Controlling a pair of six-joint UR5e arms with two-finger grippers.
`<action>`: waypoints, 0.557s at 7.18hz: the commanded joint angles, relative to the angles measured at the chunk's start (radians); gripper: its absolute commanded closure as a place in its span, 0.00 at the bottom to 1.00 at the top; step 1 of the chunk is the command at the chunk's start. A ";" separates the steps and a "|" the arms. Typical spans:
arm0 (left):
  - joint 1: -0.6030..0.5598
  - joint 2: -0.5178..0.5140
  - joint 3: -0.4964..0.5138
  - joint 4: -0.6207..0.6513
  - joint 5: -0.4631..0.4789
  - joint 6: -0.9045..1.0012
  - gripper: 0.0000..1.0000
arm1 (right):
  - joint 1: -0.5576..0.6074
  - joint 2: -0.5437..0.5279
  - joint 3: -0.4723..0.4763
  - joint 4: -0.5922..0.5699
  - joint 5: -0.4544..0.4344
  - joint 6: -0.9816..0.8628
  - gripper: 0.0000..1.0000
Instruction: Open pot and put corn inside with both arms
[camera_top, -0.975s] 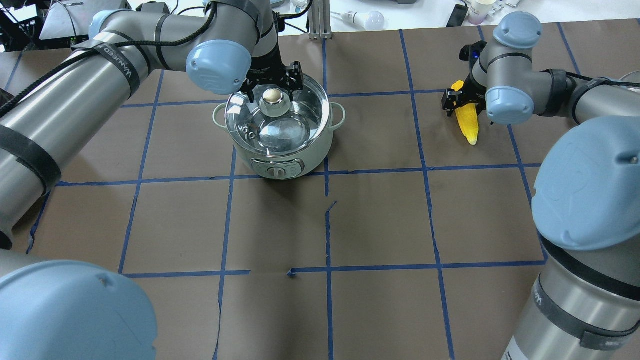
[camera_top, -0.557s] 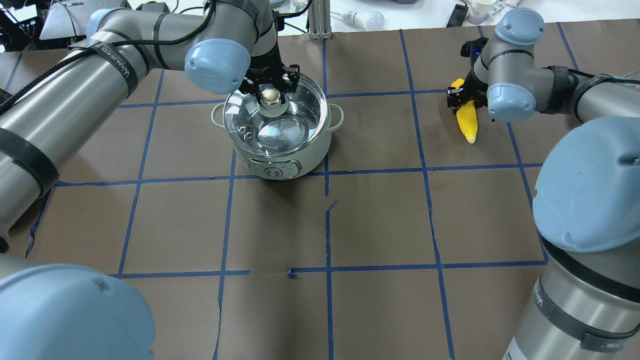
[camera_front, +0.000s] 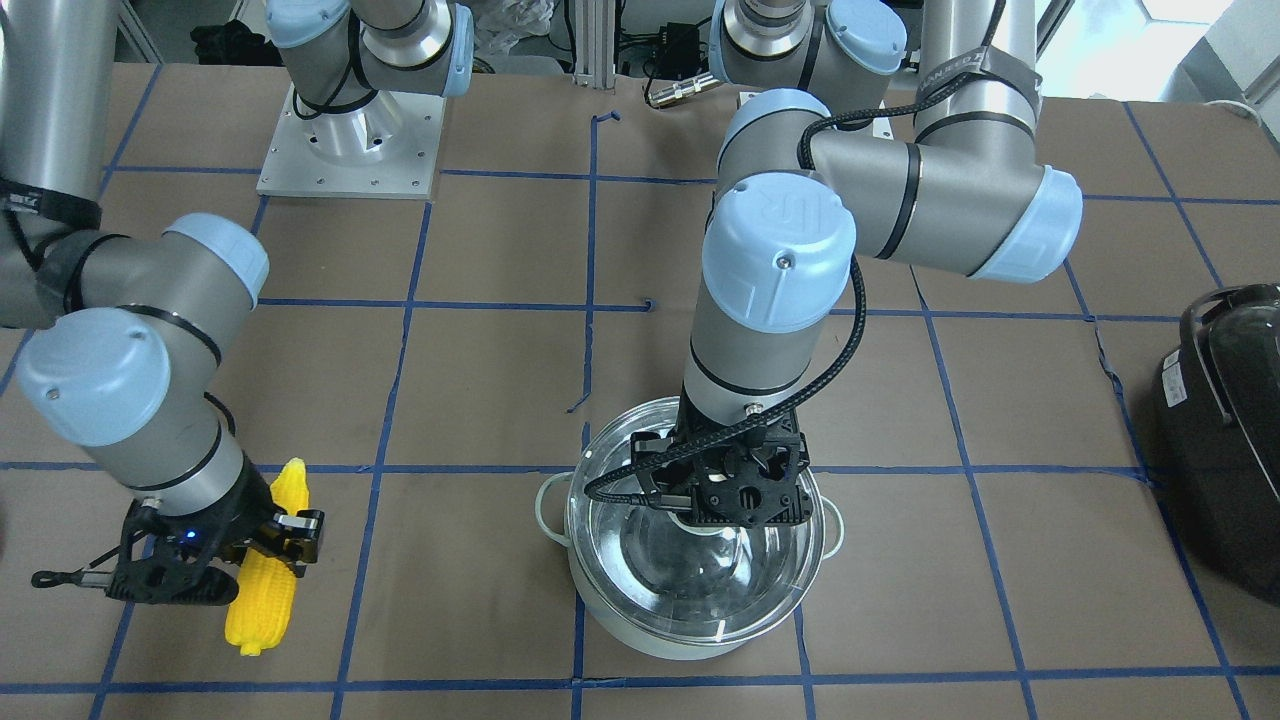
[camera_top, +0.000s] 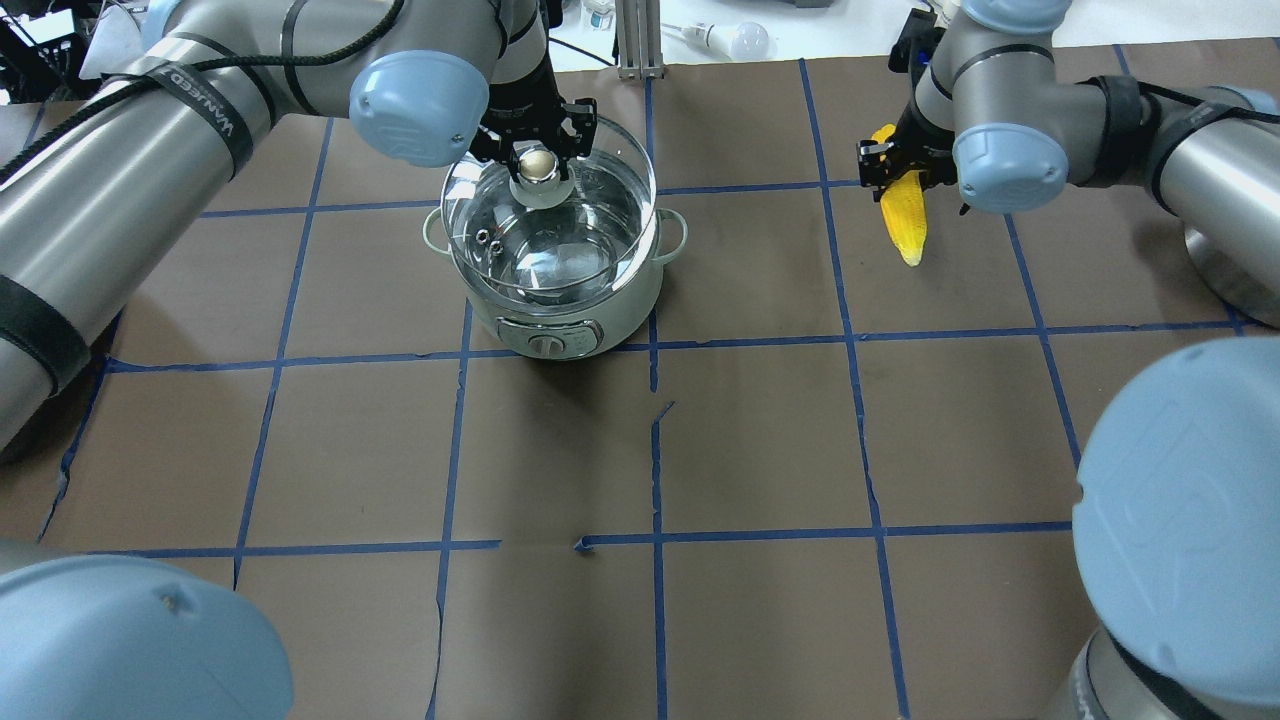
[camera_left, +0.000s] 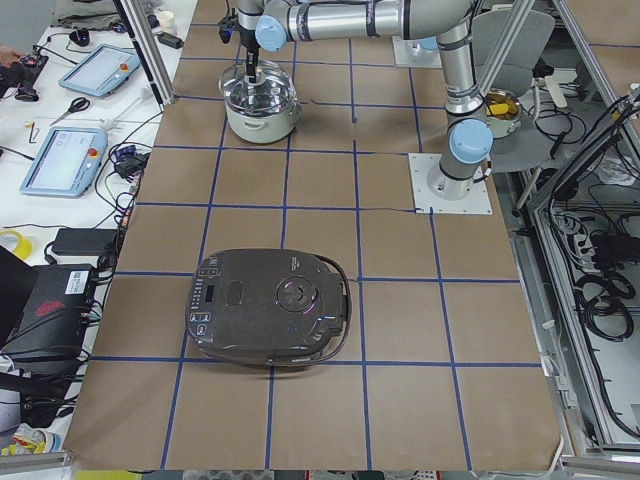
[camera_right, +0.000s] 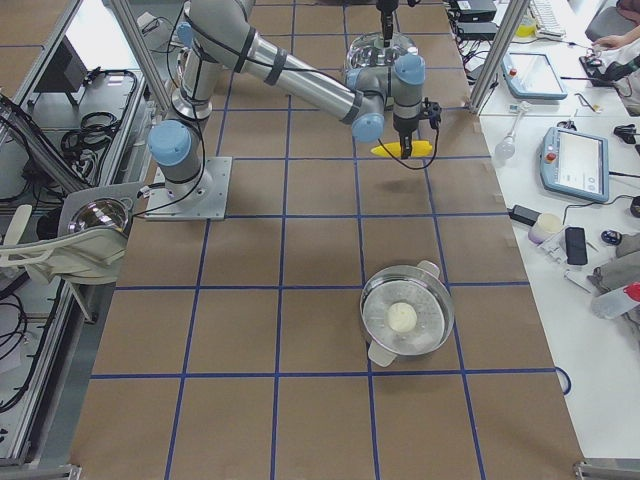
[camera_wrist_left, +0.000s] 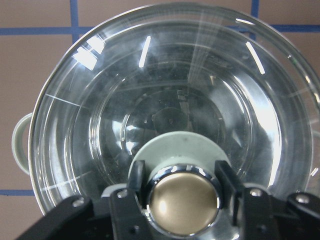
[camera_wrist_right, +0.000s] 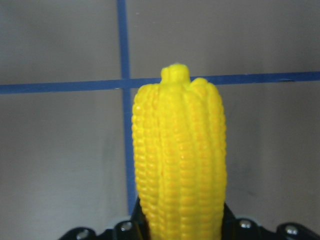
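Brown paper with blue tape lines is covering the desk (camera_top: 760, 440). Coming in from the left, the left arm (camera_top: 120, 170) is wearing a black strap (camera_top: 222, 112) reading "WANEED", and a blue joint cap (camera_front: 780, 215) is showing a "UR" mark. The left pincer (camera_top: 538, 160) is clamping the brass knob (camera_wrist_left: 182, 202) of the glass lid (camera_top: 590, 240), which is hanging just over the pale-green pot (camera_top: 600, 310). Well to the right, the right pincer (camera_top: 900, 165) is gripping the yellow corn (camera_top: 908, 220), tip pointing away from the wrist.
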 joint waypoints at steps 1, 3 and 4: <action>0.079 0.025 0.020 -0.054 -0.003 0.022 0.95 | 0.160 -0.040 -0.093 0.125 -0.015 0.170 1.00; 0.175 0.052 0.015 -0.111 -0.002 0.134 1.00 | 0.274 -0.032 -0.245 0.289 -0.029 0.299 1.00; 0.225 0.055 0.017 -0.168 0.003 0.166 1.00 | 0.307 -0.031 -0.253 0.290 -0.031 0.326 1.00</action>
